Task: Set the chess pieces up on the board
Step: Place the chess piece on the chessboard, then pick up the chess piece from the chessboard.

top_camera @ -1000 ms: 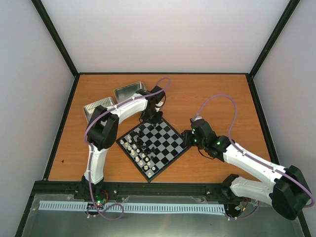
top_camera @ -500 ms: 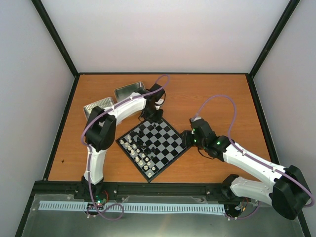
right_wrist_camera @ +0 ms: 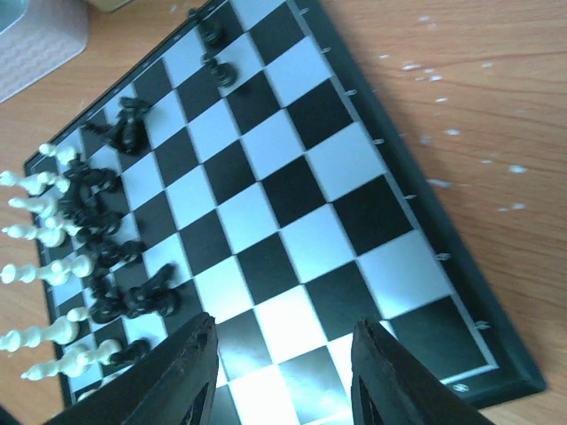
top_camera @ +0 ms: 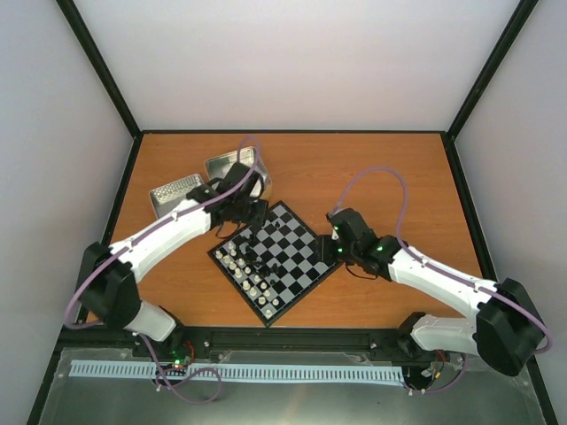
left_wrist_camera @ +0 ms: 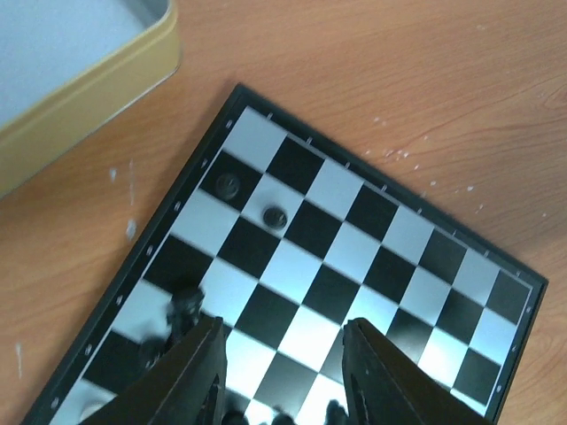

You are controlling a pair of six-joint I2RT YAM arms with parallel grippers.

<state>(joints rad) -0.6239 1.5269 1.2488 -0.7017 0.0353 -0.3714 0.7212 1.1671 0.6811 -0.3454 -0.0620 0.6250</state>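
Observation:
The chessboard [top_camera: 297, 261] lies turned like a diamond in the middle of the table. White pieces [top_camera: 237, 264] stand along its near-left edge, with black pieces [top_camera: 262, 252] bunched just inside them. In the right wrist view white pieces [right_wrist_camera: 40, 230] line the left side beside a cluster of black ones [right_wrist_camera: 106, 243]. In the left wrist view two black pieces [left_wrist_camera: 273, 215] stand near the board's corner. My left gripper [left_wrist_camera: 282, 354] is open and empty over the board's far-left edge [top_camera: 244, 215]. My right gripper [right_wrist_camera: 282, 354] is open and empty over the board's right corner [top_camera: 335, 251].
Two silver tins stand at the back left: one plain [top_camera: 229, 163], one with a dotted inside [top_camera: 174, 192]. The plain tin's rim [left_wrist_camera: 97, 75] shows close to the board in the left wrist view. Bare wooden table [top_camera: 381, 177] surrounds the board.
My left arm has swung back and leftward, its gripper shifting from the board's far corner toward the far-left edge. My right gripper has edged slightly left, nearer the board's right corner.

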